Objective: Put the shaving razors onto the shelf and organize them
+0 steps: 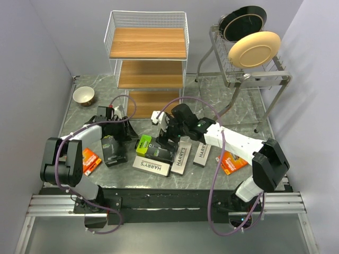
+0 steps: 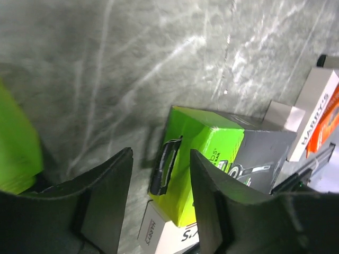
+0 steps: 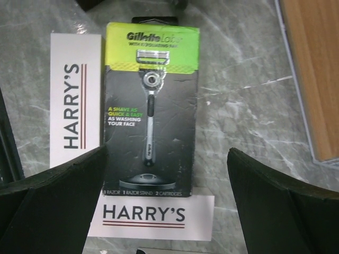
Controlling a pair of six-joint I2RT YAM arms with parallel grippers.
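Two robot arms are reaching over a grey marbled table (image 1: 238,106) strewn with razor packs. All the packs are lying in front of the white wire shelf (image 1: 148,50) with its three wooden tiers.

The right gripper (image 3: 165,153) is hovering with its fingers spread wide and gripping nothing. It is hanging directly above a black Gillette box (image 3: 151,106) with a lime-green top, which is lying face up. That box is sitting just beside one long white Harry's box (image 3: 74,100), and its lower end is overlapping another Harry's box (image 3: 148,214). A third Harry's box (image 1: 202,153) is lying near the right arm.

The left gripper (image 2: 160,154) is holding its two dark fingers partly apart, with nothing caught between them; only the tabletop, the green end of the Gillette box and the white end of a Harry's box are showing through the gap. In the overhead view it is hanging just behind a second black-and-green box (image 1: 113,151), which is lying on the table's left side.

Two orange packs are resting near the front edge, one at the left (image 1: 90,160) beside the left arm's base and one at the right (image 1: 233,162) partly under the right arm.

A small bowl (image 1: 83,96) is sitting at the far left. A grey dish rack (image 1: 254,74) at the far right is holding a black plate (image 1: 243,21) and a cream plate (image 1: 254,48).
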